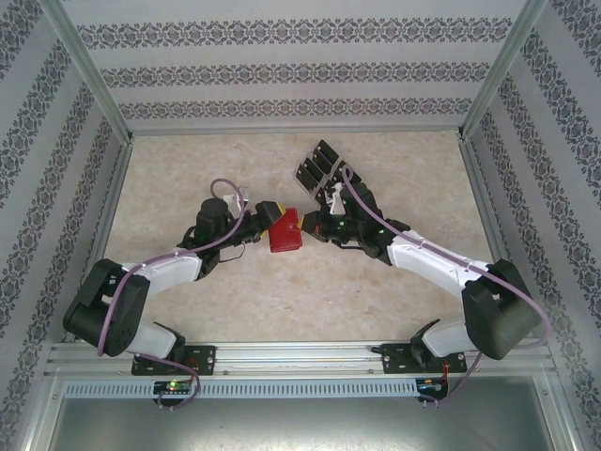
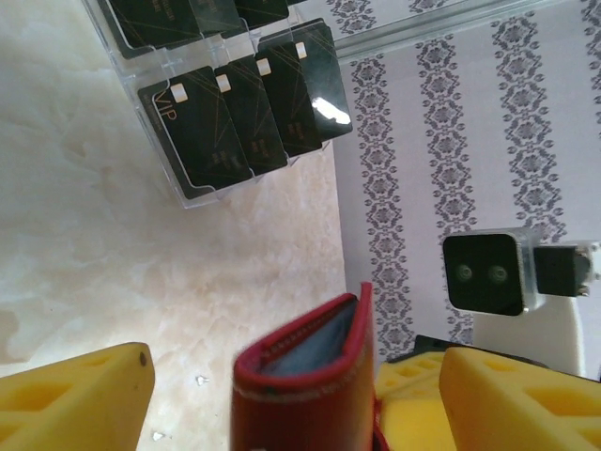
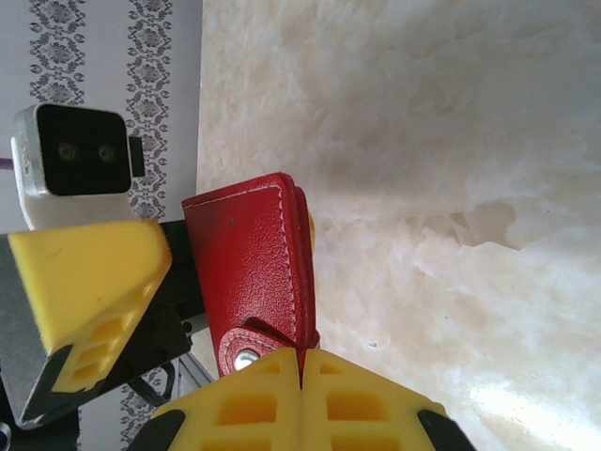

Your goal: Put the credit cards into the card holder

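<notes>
The red card holder is held off the table between the two grippers. My right gripper is shut on its lower edge beside the snap tab, and the red leather face rises above the fingers. My left gripper is open and straddles the card holder. Its mouth gapes slightly and shows a grey lining. A gap separates the holder from the left finger. Several black credit cards stand in a clear rack behind the grippers.
The clear plastic rack sits at the back middle of the marble-patterned table. Patterned walls with metal frame posts enclose the table on three sides. The left finger and its wrist camera hang close beside the holder.
</notes>
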